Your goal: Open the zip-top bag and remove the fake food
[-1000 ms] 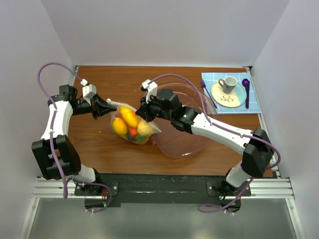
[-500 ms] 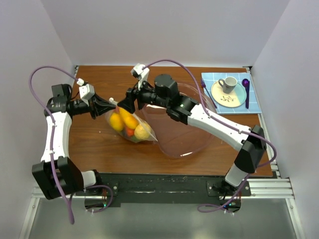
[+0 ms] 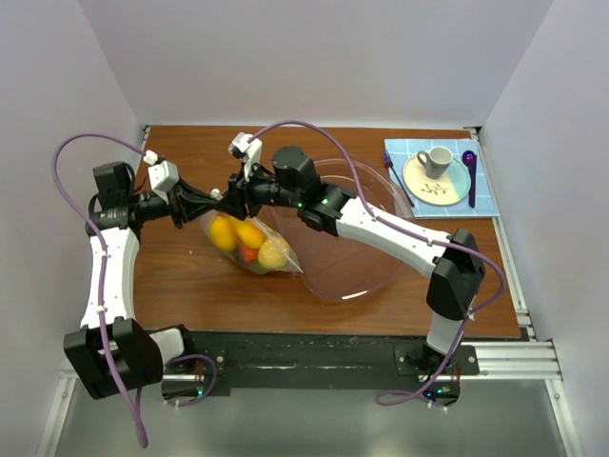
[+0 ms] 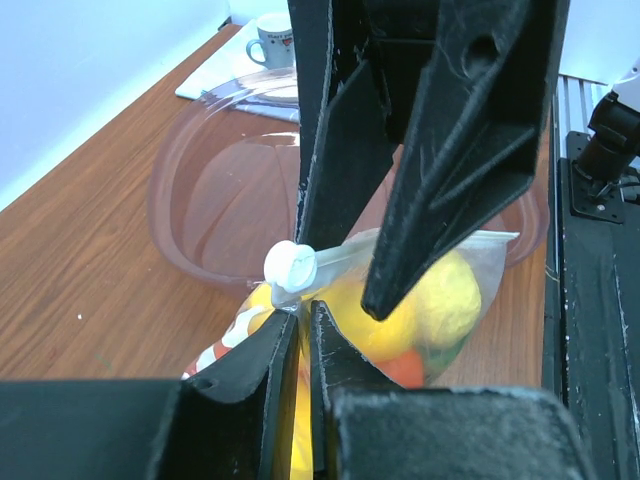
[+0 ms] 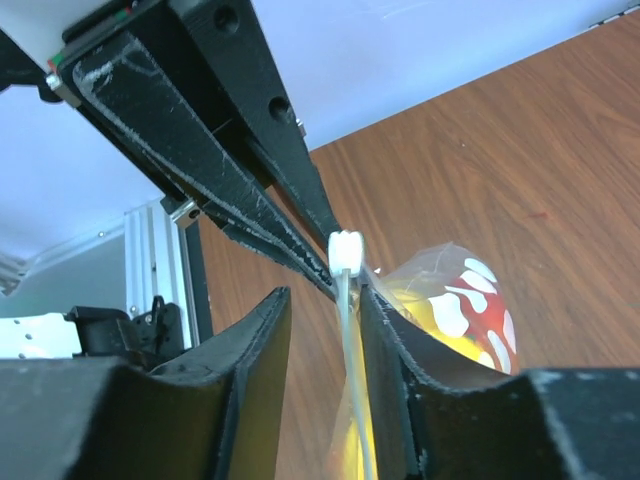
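Wooden table [image 3: 190, 286] between white walls; the bag [image 3: 249, 255] sits left of centre, just beside the left rim of the pink bowl [image 3: 352, 267], with the food [image 3: 225, 231] inside it, yellow and orange pieces showing through the film; both arms meet at the bag's top edge; the left gripper [image 4: 303, 315] has its fingers pressed nearly together on that edge, right by the white slider [image 4: 290, 268]; the right gripper [image 5: 322, 292] straddles the zip strip with its fingers a little apart, a gap showing on each side of the strip, clamping nothing; at the far right corner a cup [image 3: 438, 159] stands on a plate [image 3: 423, 186] on a blue mat [image 3: 487, 195].
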{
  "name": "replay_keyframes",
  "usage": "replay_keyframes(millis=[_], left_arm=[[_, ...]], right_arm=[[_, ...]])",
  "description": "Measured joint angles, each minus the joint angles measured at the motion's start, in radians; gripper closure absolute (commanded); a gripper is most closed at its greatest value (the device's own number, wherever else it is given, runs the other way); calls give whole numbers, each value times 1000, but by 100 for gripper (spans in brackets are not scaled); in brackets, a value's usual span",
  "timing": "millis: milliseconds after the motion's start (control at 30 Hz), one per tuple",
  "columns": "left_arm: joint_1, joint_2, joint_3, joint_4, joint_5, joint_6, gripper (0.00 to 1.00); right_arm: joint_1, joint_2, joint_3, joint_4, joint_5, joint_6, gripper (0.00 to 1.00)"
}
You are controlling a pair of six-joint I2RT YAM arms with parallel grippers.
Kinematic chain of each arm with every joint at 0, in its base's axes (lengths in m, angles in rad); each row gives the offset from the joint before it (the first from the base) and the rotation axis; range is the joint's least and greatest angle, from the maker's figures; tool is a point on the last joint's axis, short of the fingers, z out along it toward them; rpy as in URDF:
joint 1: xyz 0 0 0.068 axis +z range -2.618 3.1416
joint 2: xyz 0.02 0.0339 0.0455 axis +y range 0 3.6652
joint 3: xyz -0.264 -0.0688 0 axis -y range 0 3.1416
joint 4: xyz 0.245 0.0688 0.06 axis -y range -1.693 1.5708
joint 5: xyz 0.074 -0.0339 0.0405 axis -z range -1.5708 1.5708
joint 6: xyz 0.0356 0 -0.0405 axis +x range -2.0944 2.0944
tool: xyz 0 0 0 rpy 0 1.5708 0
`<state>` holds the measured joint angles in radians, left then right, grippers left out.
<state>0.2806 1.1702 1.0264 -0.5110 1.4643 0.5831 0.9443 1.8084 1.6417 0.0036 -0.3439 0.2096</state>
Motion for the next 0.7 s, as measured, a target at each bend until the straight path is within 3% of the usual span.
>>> replay_keyframes(millis=[700], left_arm=[[0,-15,-51,35,6,-9,86]], right_arm=[[-1,37,50,5,-15,11,76]])
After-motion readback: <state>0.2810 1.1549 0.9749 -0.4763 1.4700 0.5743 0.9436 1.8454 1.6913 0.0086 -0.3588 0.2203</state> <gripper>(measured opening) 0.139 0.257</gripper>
